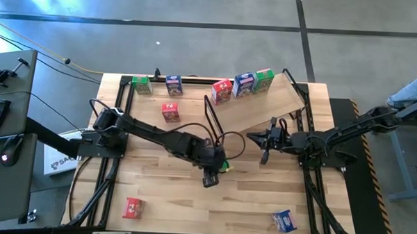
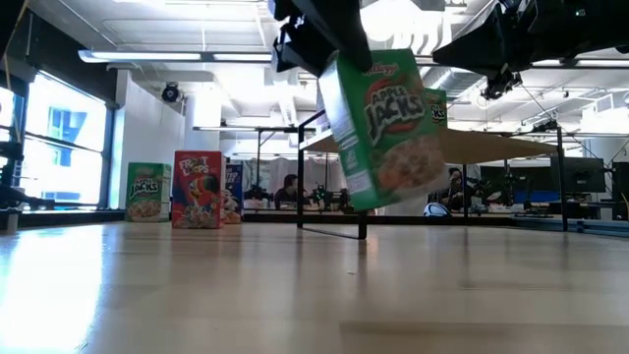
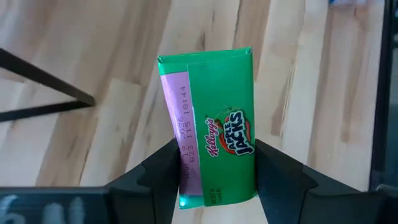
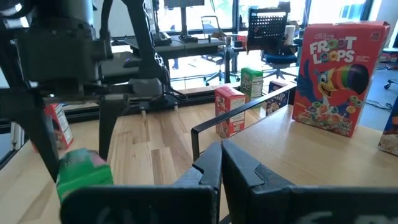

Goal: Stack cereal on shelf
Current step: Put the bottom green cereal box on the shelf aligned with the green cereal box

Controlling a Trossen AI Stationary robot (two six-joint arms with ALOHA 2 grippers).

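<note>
My left gripper [image 1: 210,175] hangs over the middle of the table, shut on a green Apple Jacks cereal box [image 2: 383,128], also in the left wrist view [image 3: 214,143]. The shelf [image 1: 268,105] is a tilted plywood board at the far right. A red [image 1: 222,90], a blue [image 1: 244,84] and a green box [image 1: 263,80] stand along its far edge. My right gripper [image 1: 264,148] waits shut at the shelf's near edge; in its wrist view [image 4: 221,163] its fingers are together, with the red Froot Loops box [image 4: 339,74] ahead. My left gripper pinches the green box between its two fingers [image 3: 281,182], on two opposite sides near its upper end [image 3: 249,171]. The fingers slant down from above. The box hangs below them, tilted, lifted well clear of the table.
Loose boxes stand on the table: green [image 1: 141,85] and blue [image 1: 173,84] at the far left, red [image 1: 170,112] nearer the middle, red [image 1: 133,208] at the near left, blue [image 1: 284,220] at the near right. The shelf's black frame [image 1: 210,111] rises just beyond my left gripper.
</note>
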